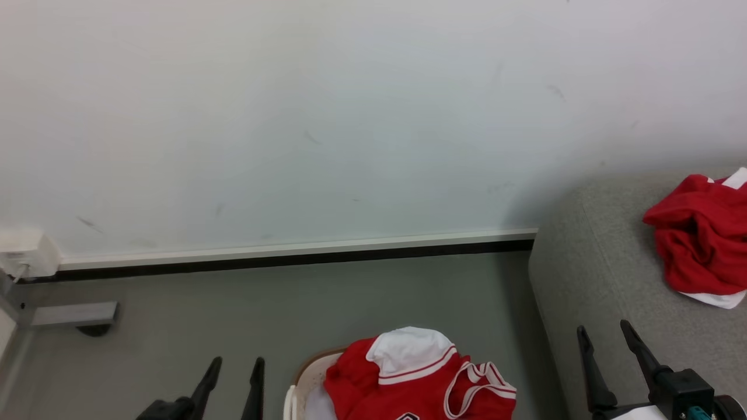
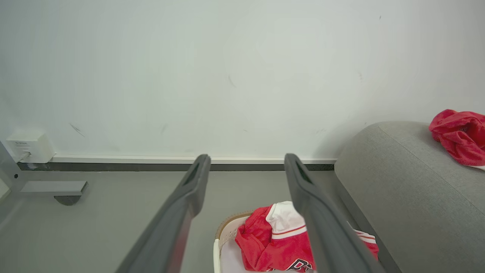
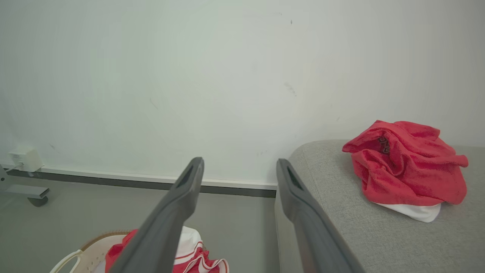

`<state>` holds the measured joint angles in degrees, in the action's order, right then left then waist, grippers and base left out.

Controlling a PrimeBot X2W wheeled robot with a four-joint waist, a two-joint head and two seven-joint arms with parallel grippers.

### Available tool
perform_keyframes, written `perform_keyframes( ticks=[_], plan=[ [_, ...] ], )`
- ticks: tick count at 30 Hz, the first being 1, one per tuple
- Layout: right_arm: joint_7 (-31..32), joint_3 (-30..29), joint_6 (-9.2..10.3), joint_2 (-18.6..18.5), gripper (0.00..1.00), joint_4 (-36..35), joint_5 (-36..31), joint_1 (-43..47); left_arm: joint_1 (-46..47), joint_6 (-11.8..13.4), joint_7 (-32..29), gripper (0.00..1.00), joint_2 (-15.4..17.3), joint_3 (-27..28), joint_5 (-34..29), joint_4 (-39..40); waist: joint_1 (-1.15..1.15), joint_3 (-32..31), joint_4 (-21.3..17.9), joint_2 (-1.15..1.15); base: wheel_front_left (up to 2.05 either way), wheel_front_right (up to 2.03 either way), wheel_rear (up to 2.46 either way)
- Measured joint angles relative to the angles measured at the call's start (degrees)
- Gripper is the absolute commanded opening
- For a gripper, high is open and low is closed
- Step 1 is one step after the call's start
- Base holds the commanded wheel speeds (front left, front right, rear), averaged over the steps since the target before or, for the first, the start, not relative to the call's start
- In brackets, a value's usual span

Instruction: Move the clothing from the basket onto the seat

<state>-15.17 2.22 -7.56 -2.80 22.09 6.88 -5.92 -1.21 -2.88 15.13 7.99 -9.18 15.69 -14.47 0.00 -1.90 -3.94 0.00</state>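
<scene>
My right wrist camera caught dark lettering on the red heap (image 3: 409, 170) lying on the seat (image 3: 341, 227); from my head it was a plain lump. The basket (image 1: 303, 367), on the floor (image 1: 175, 326) near the seat, held a red-and-white jersey (image 1: 408, 373) piled above the rim. My left claw (image 1: 237, 364) and right claw (image 1: 603, 326) both stood spread, empty.

The left hand (image 1: 238, 363) and right hand (image 1: 602, 328) each carry two long, tapering dark fingers (image 2: 178, 220); a teal part marks the right's black base (image 1: 683, 391).
</scene>
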Motion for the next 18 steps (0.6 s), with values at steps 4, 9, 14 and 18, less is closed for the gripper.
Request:
perform_keyframes(
  ticks=[4,9,14,18],
  plan=[
    [0.0,-0.5,0.0,0.0,1.0,-0.6,-0.3,-0.9,2.4,-1.0,0.0,1.0,-0.4,-1.3,-0.8,-1.6,0.0,1.3,-2.3,0.0,0.0,0.0,0.0],
    [0.0,-1.1,0.0,0.0,1.0,-2.7,-0.5,-2.8,7.9,-2.2,-1.0,1.0,-0.4,-4.0,-1.6,-5.4,0.0,4.7,-5.3,0.0,0.0,0.0,0.0],
    [0.0,-1.9,0.0,-0.1,1.0,-5.7,-0.6,-5.3,16.5,-3.2,-4.7,1.0,-0.7,-7.0,-2.2,-10.9,0.01,10.3,-7.7,0.0,0.0,0.0,0.0],
    [0.0,-1.7,0.0,-0.1,1.0,-8.2,-0.2,-7.1,22.9,-3.7,-7.7,1.0,-1.3,-9.7,-3.2,-16.3,0.02,15.2,-9.4,0.0,0.0,0.0,0.0]
  ],
)
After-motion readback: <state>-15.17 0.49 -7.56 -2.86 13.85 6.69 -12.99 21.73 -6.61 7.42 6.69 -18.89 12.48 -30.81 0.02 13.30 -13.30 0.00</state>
